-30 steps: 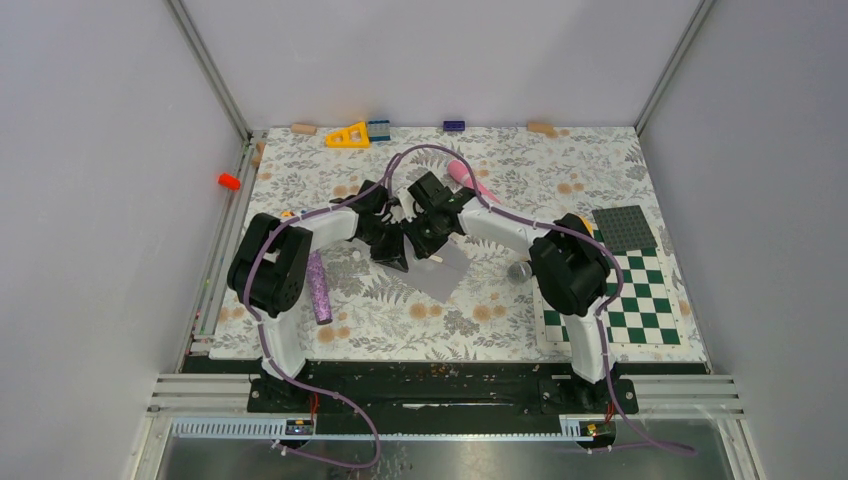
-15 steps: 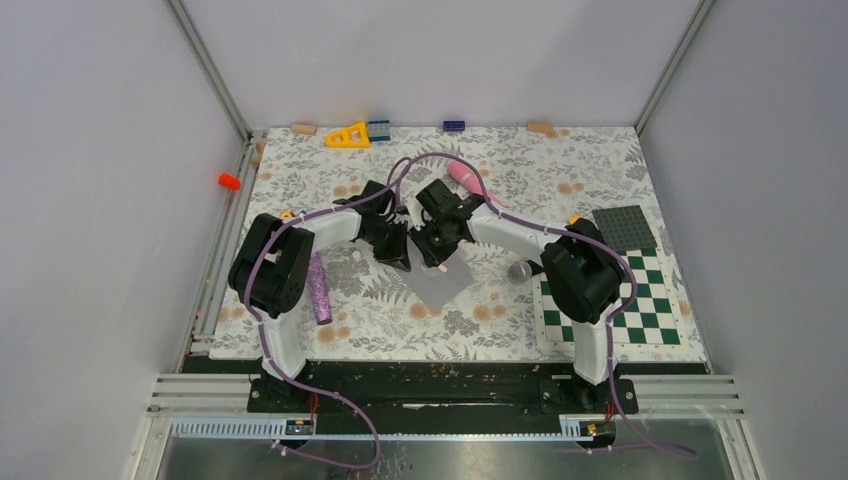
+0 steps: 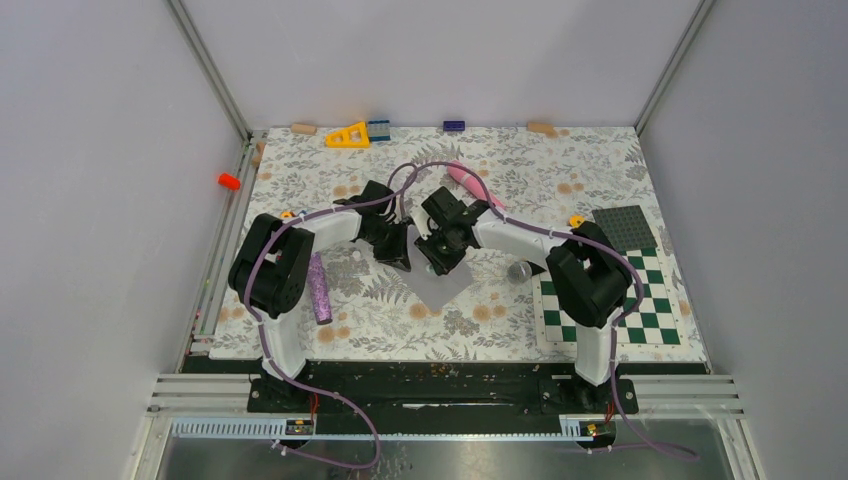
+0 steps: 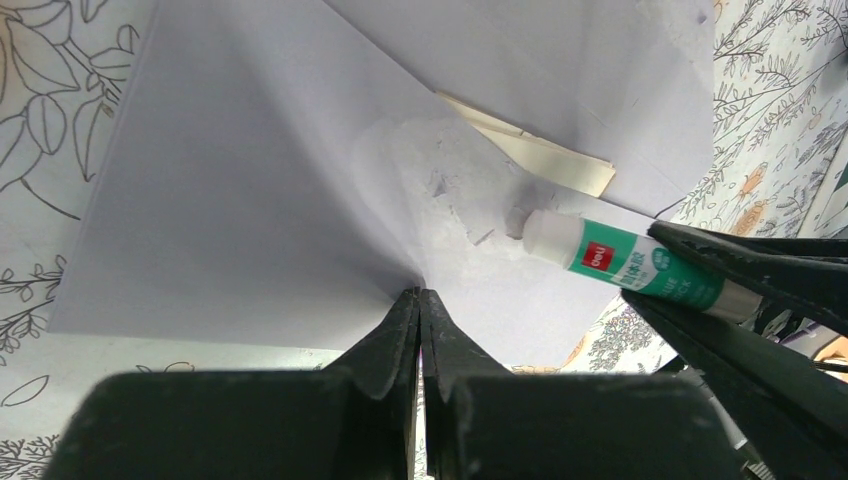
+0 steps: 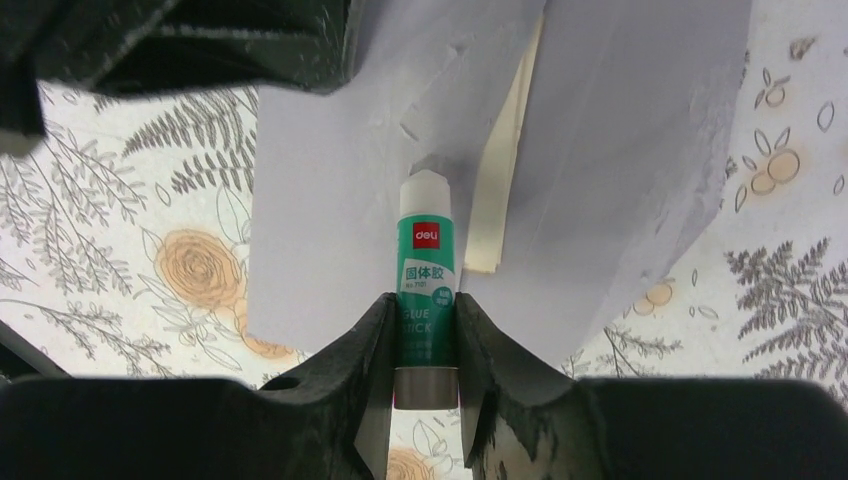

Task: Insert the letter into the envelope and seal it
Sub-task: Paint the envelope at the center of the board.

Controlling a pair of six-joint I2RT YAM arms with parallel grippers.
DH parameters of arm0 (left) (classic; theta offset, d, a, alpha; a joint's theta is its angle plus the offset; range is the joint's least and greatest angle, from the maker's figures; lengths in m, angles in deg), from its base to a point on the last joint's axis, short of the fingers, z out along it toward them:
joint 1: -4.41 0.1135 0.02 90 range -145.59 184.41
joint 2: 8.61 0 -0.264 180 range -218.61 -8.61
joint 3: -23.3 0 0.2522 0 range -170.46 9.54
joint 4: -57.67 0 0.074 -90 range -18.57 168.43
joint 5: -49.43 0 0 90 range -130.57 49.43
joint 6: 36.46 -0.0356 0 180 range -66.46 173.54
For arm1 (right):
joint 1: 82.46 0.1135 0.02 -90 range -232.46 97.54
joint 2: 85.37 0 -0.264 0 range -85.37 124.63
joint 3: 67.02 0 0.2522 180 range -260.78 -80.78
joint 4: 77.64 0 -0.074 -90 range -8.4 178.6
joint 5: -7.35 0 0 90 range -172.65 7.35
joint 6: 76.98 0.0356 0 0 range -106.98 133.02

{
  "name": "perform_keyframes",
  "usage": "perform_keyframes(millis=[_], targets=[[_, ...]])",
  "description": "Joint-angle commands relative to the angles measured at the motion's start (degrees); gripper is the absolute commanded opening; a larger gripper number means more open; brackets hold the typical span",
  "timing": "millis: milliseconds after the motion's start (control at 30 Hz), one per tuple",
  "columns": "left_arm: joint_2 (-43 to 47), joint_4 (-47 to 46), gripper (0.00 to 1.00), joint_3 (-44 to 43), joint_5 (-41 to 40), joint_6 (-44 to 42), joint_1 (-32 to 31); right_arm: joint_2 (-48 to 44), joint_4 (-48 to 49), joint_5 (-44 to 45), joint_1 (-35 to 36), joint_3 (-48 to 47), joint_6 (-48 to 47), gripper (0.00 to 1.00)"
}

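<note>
Right wrist: right end effector (image 5: 425,305) gripped glue stick (image 5: 428,265), tip newly advanced onto envelope (image 5: 320,200) flap at twelve o'clock; left end effector (image 4: 419,296) pinched flap. Sealing underway.

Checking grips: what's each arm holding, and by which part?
The right fingers grip the glue stick near its bottom end; left fingers pinch the envelope at its flap's tip.

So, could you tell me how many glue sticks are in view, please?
1: the glue stick is gripped in the right tool, its tip on the envelope. Others may be hidden beneath the arms.
</note>
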Motion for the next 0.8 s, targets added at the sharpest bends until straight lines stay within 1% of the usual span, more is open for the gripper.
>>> perform_keyframes(millis=[0,333,767], targets=[[-1.94,-1.17,0.00,0.88,-8.15,-3.05,-1.09,-3.67,-4.36,2.51,0.66,2.11,-1.86,0.00],[-2.02,-1.50,0.00,1.02,-7.72,-3.00,-1.08,-5.20,-6.20,1.87,0.65,2.36,-2.24,0.00],[-1.85,-1.74,0.00,0.95,-6.50,-3.08,-1.50,1.87,-5.68,0.44,0.83,-5.96,0.88,0.00]])
